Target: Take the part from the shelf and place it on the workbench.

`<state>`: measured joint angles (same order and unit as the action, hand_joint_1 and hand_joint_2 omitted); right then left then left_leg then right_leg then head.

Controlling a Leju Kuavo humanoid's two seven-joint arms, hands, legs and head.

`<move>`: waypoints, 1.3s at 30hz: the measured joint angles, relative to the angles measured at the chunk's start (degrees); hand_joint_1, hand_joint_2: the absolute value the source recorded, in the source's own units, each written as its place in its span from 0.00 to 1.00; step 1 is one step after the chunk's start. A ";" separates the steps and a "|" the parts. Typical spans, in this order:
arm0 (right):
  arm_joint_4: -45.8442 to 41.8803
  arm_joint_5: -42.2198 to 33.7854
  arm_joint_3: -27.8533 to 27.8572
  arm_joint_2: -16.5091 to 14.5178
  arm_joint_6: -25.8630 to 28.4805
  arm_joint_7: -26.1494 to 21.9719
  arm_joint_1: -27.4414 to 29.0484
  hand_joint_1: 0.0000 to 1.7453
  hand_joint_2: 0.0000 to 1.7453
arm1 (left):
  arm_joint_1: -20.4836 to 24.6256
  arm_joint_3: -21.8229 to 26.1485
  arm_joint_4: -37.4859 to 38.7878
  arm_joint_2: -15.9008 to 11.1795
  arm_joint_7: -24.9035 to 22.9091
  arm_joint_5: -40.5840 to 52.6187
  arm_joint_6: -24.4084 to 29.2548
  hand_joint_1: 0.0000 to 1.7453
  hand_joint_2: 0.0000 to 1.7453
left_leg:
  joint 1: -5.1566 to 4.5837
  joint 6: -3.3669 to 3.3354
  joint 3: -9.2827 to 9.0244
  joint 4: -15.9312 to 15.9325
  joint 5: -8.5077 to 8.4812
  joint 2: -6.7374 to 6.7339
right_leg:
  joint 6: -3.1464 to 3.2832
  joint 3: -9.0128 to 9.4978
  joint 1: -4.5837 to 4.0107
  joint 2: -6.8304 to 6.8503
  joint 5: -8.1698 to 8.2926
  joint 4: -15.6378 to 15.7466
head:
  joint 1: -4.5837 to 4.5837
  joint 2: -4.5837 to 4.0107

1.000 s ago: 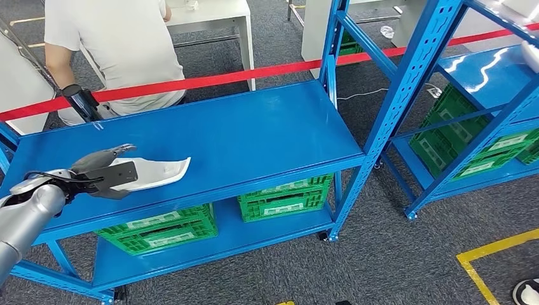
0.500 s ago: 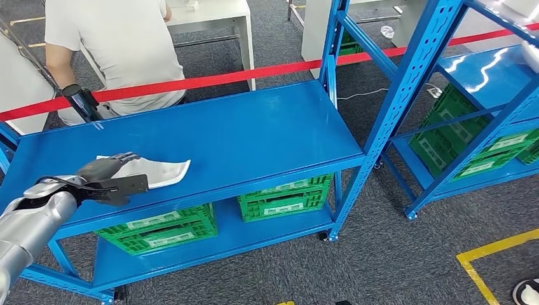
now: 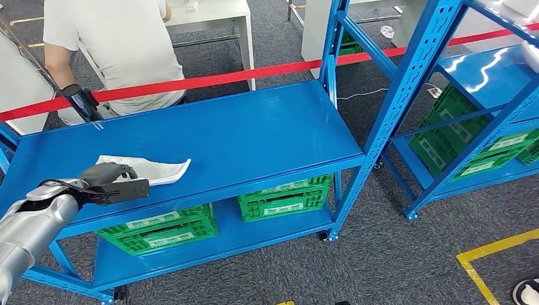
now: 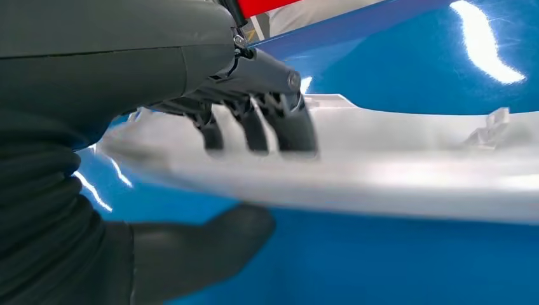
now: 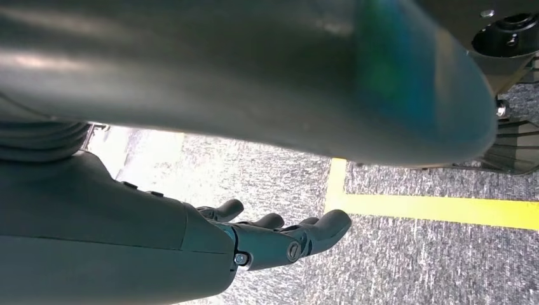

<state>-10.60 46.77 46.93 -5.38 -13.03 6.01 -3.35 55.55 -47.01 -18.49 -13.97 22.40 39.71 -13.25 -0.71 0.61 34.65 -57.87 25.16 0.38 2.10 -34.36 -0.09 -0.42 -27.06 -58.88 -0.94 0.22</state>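
On the blue shelf (image 3: 267,127) your left robot hand (image 3: 108,180) is gripping the white part (image 3: 156,170), so you're lifting it next, while the right robot hand (image 5: 279,235) is hanging empty, fingers apart.

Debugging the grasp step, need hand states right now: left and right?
Left hand: fingers over the white part, thumb below its edge; the part lies on the blue shelf. Cannot tell if gripped.
Right hand: open, holding nothing, above the floor.

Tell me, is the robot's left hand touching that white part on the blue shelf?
Touching. The left wrist view shows the left hand's fingers resting on the white part.
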 joint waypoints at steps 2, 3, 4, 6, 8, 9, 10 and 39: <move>0.00 0.30 0.00 0.00 0.00 -0.01 0.00 0.00 0.00 | -0.12 0.00 -0.01 -0.21 0.17 0.00 0.23 1.00 1.00 | 0.00 0.00 0.00 0.00 0.00 0.00 | 0.00 0.00 0.00 0.00 0.00 0.00 | 0.00 0.00; 0.00 0.45 0.00 0.00 0.00 -0.03 -0.01 0.00 0.00 | -0.13 0.00 -0.02 -0.34 0.32 0.00 0.39 1.00 1.00 | 0.00 0.00 -0.01 0.00 0.00 0.00 | 0.00 0.01 0.00 0.00 0.00 0.00 | 0.00 0.00; 0.00 0.59 0.00 0.00 0.00 -0.06 -0.02 0.00 0.00 | -0.12 0.00 -0.03 -0.47 0.47 -0.01 0.51 1.00 1.00 | 0.00 0.00 -0.03 0.00 0.01 0.00 | 0.00 0.02 0.00 0.00 0.00 0.00 | 0.00 0.00; 0.00 0.75 0.00 0.00 0.00 -0.14 -0.03 0.00 0.00 | -0.08 0.00 -0.10 -0.67 0.74 -0.01 0.61 1.00 1.00 | 0.00 0.01 -0.05 0.00 0.01 0.00 | 0.00 0.04 0.00 0.00 -0.01 0.00 | 0.00 0.00; 0.00 0.89 0.00 0.00 0.00 -0.17 -0.04 0.00 0.00 | -0.07 0.01 -0.19 -0.80 0.94 -0.01 0.61 1.00 1.00 | 0.00 0.01 -0.07 0.00 0.02 -0.01 | 0.00 0.06 0.00 -0.01 -0.01 0.00 | 0.00 0.00; 0.00 0.96 0.00 0.00 0.00 -0.17 -0.04 0.00 0.00 | -0.06 0.01 -0.22 -0.86 0.99 -0.01 0.61 1.00 1.00 | 0.00 0.01 -0.09 0.00 0.03 -0.01 | -0.01 0.07 0.00 -0.01 -0.01 0.00 | 0.00 0.00; 0.00 0.99 0.00 0.00 0.00 -0.16 -0.04 0.00 0.00 | -0.06 0.01 -0.25 -0.90 1.03 -0.01 0.61 1.00 1.00 | 0.00 0.00 -0.10 0.00 0.04 -0.01 | -0.01 0.08 0.00 -0.01 -0.01 0.00 | 0.00 0.00; 0.00 0.12 1.64 0.00 0.00 -0.70 -0.34 0.00 0.00 | -4.28 19.01 -7.62 1.72 13.48 -35.20 -13.54 1.00 1.00 | -0.02 -0.03 -0.15 -0.03 0.07 0.01 | -0.07 0.16 0.03 -0.01 -0.05 0.01 | 0.00 0.00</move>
<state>-10.60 46.90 48.57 -5.38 -13.03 5.31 -3.69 51.27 -28.00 -26.11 -12.25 35.88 4.51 -26.79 -0.73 0.58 34.50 -57.90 25.22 0.39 2.03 -34.20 -0.06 -0.43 -27.11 -58.87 -0.94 0.22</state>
